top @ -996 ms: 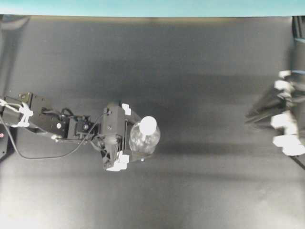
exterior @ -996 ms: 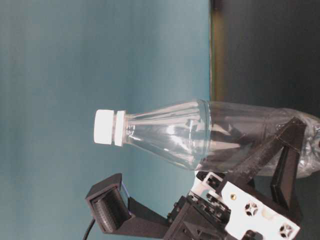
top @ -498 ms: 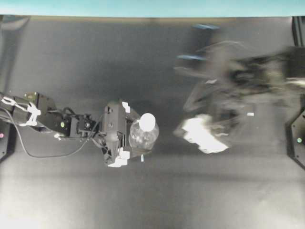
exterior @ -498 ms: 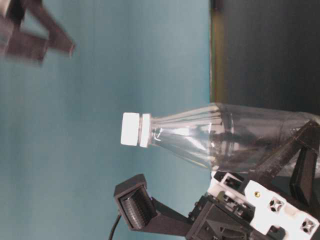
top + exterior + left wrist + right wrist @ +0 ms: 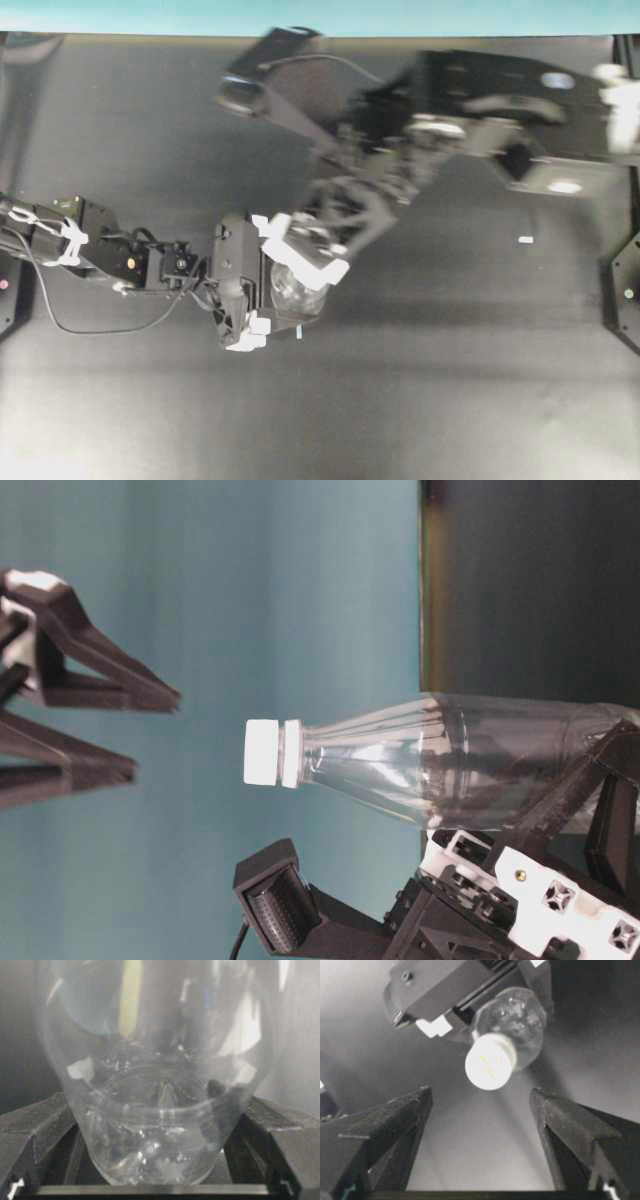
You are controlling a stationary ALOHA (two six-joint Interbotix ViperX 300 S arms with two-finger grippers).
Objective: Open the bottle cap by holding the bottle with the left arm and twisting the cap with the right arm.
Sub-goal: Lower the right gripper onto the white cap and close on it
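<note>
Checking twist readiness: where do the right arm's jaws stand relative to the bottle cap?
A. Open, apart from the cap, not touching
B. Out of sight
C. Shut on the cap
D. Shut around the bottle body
A: in the table-level view the right gripper stands open, short of the bottle cap.

The left arm (image 5: 130, 262), at the middle left of the overhead frame, is slim and matte black, with a thin black cable looping beneath it and white zip ties near its base. Its fingers (image 5: 560, 900) are black with white plastic mounts pierced by star-shaped cutouts and a brass-coloured screw. The right arm (image 5: 500, 110), across the upper right, is bulkier, a boxy black segment with pale round fastener spots, blurred. Its fingers (image 5: 385, 1130) are black, wedge-shaped and grainy, with white mounts (image 5: 310, 255) seen from overhead.
</note>
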